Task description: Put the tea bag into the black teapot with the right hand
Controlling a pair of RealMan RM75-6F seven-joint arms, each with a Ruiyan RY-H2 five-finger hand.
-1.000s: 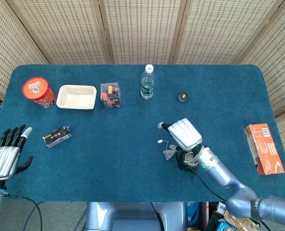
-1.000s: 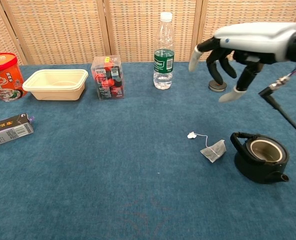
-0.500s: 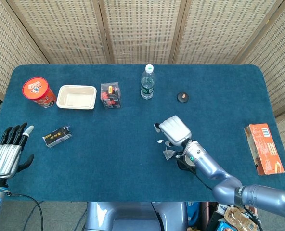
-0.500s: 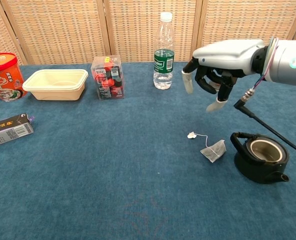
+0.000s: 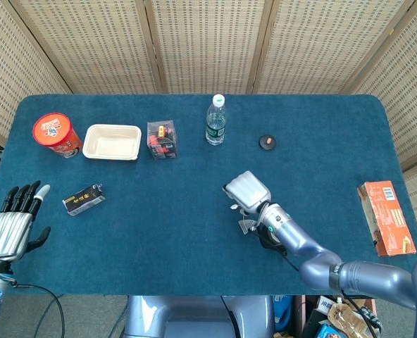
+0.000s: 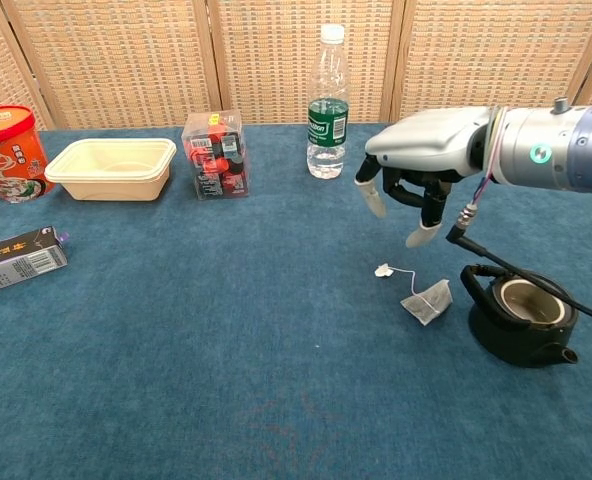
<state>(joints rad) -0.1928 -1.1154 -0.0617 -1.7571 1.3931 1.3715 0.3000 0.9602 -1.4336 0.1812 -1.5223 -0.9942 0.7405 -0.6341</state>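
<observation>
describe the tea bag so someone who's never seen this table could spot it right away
Start from the black teapot near the table's front right edge. Lying flat on the blue cloth just beside it, below the right hand, is the tea bag: a small pale translucent pouch with a thin string ending in a white tag.

Bare cloth [image 6: 276, 330] left of tea bag [image 6: 428, 300]; black teapot [image 6: 521, 318] hard right

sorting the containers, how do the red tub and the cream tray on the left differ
The red tub is round, tall and printed; the cream tray is rectangular, low and plain. In the head view the tub shows a closed printed top, while the tray is open and looks empty. Both stand upright at the table's far left, side by side.
</observation>
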